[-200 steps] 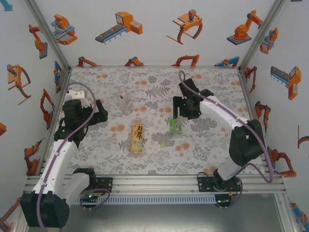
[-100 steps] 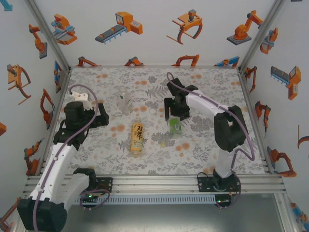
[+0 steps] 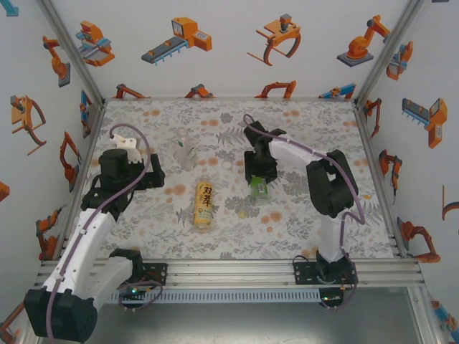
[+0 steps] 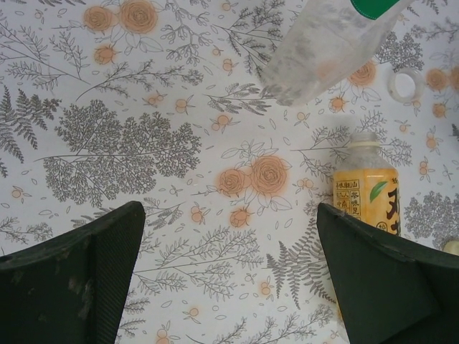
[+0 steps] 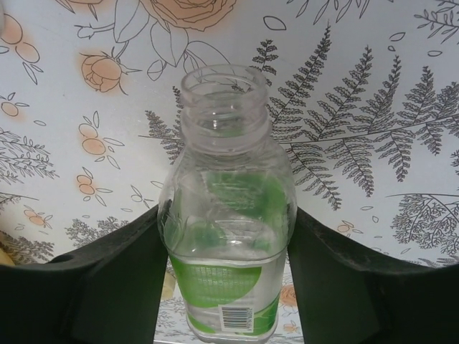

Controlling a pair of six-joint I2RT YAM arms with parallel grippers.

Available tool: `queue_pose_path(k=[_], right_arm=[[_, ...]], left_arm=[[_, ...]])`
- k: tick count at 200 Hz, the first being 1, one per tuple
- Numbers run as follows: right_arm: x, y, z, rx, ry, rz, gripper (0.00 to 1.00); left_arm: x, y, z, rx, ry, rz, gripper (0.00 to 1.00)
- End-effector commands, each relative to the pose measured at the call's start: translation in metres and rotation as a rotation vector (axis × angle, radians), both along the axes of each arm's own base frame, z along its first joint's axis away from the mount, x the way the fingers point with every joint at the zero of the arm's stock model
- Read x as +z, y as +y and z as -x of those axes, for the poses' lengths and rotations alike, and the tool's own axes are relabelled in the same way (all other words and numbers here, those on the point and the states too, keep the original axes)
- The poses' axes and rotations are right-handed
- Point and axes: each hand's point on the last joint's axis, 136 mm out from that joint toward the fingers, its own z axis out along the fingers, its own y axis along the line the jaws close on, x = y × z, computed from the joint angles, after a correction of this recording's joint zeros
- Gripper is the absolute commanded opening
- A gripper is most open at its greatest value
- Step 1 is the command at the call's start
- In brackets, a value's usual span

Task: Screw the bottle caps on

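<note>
The right claw [image 3: 258, 175] is swung leftward since a second ago and is narrowed onto the green bottle [image 5: 226, 236]. The bottle is now gripped on both sides at centre of the top view, neck uncapped. The left claw [image 4: 229, 236] is kept wide open, empty, so capping is not yet begun.

A table [image 3: 315, 129] draped in white cloth printed with grey ferns and orange roses carries a clear colourless plastic bottle [image 3: 185, 152], an amber yellow-labelled bottle [image 3: 205, 203] lying flat, a short green-labelled bottle [image 3: 260, 188], a small white round cap [image 3: 228, 165] and a pale yellow cap [image 3: 244, 212].
</note>
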Motion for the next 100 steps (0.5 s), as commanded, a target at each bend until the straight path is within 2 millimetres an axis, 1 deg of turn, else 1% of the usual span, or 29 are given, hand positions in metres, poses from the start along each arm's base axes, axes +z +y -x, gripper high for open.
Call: queue_pose_path(k=[1, 28, 42, 53, 69, 85, 100], right_arm=[[0.013, 0.001, -0.001, -0.007, -0.022, 0.007, 0.54], [0.027, -0.002, 0.001, -0.005, -0.058, -0.007, 0.52], [0.036, -0.002, 0.004, 0.007, -0.070, -0.022, 0.51], [0.045, -0.003, 0.007, 0.015, -0.083, -0.033, 0.50], [0.061, -0.003, 0.011, 0.032, -0.111, -0.057, 0.49], [0.078, -0.003, 0.017, 0.054, -0.144, -0.092, 0.47], [0.096, -0.001, 0.022, 0.081, -0.182, -0.135, 0.46]], left_arm=[[0.008, 0.000, 0.000, 0.008, 0.001, -0.027, 0.97], [0.009, -0.006, 0.002, 0.002, 0.006, -0.021, 0.97], [0.020, -0.018, 0.002, -0.048, -0.034, 0.027, 0.97], [0.026, -0.027, 0.005, -0.100, -0.048, 0.054, 0.97], [0.031, -0.035, 0.012, -0.155, -0.042, 0.071, 0.97], [0.041, -0.053, 0.022, -0.260, -0.038, 0.113, 0.97], [0.054, -0.076, 0.033, -0.402, -0.057, 0.174, 0.97]])
